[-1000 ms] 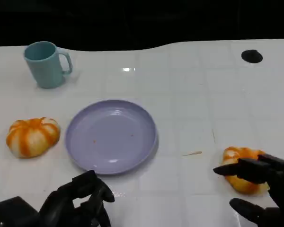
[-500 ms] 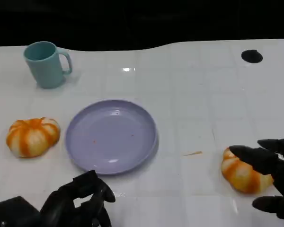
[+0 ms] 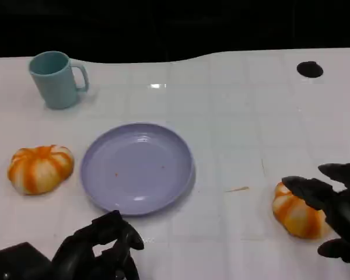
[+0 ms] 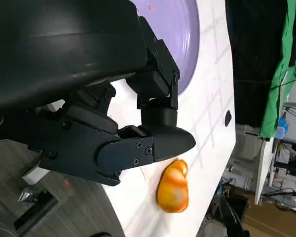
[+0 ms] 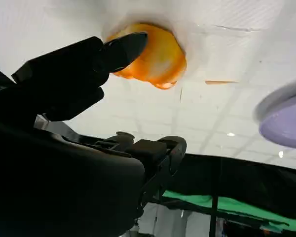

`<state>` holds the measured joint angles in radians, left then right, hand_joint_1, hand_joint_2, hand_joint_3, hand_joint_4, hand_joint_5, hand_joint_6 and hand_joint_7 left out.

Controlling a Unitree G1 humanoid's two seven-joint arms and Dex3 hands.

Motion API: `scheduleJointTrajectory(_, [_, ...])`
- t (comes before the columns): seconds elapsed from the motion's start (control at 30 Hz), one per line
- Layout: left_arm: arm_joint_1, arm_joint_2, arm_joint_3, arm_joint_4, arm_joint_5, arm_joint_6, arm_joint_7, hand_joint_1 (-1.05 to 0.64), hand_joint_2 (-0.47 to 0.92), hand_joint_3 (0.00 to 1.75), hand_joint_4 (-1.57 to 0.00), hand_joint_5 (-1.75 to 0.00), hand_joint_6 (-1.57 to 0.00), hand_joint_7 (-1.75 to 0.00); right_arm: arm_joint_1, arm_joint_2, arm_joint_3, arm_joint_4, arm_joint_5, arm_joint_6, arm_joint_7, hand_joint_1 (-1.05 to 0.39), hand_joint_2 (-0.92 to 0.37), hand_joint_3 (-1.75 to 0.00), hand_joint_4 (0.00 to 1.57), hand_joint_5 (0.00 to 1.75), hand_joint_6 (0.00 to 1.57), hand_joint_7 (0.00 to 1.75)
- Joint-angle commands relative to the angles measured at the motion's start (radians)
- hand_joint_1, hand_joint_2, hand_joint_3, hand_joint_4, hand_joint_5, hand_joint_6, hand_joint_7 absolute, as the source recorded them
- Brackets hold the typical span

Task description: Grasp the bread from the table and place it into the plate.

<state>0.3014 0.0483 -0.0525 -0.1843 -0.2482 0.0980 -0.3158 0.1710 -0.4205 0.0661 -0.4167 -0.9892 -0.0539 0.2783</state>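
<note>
**Near the table's right edge: our right hand around a bread roll**

At the table's front right, our right hand (image 3: 338, 213) has its fingers spread around an orange-striped bread (image 3: 297, 214), not yet clasping it. The purple plate (image 3: 137, 168) sits mid-table. Another bread (image 3: 40, 168) lies at the left edge. Our left hand (image 3: 99, 251) rests at the front edge, fingers curled, holding nothing.

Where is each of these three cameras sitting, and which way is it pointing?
Head view: up on the robot, looking down at the table; left hand and right hand show low.
Left wrist view: behind the left hand, facing across the plate.
Right wrist view: behind the right hand, facing the right-side bread.
All three share that bread and the plate.
</note>
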Motion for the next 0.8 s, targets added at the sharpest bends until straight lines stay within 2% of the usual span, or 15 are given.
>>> scheduleJointTrajectory(0.03, [0.007,0.005,0.001,-0.012,0.002,-0.001,0.007,-0.72,0.92,0.56,-0.83,-1.75,-0.69,-1.5,-0.051,-0.021,0.03,0.077,-0.013,0.018,-0.01,-0.32,-0.69,0.0,0.11,0.32,0.34,0.01])
scheduleJointTrajectory(0.4, [0.016,0.0,-0.003,-0.022,0.004,-0.006,0.009,-0.73,0.92,0.55,-0.83,-1.75,-0.69,-1.5,-0.17,-0.043,0.123,0.289,-0.013,0.031,-0.045,-0.32,-0.74,-0.02,0.13,0.28,0.33,0.0])
scheduleJointTrajectory(0.8, [0.023,0.002,-0.003,-0.032,0.0,-0.002,0.005,-0.74,0.92,0.52,-0.82,-1.75,-0.7,-1.47,-0.267,-0.046,0.213,0.466,-0.007,0.054,-0.091,-0.34,-0.79,-0.01,0.24,0.2,0.38,0.02])
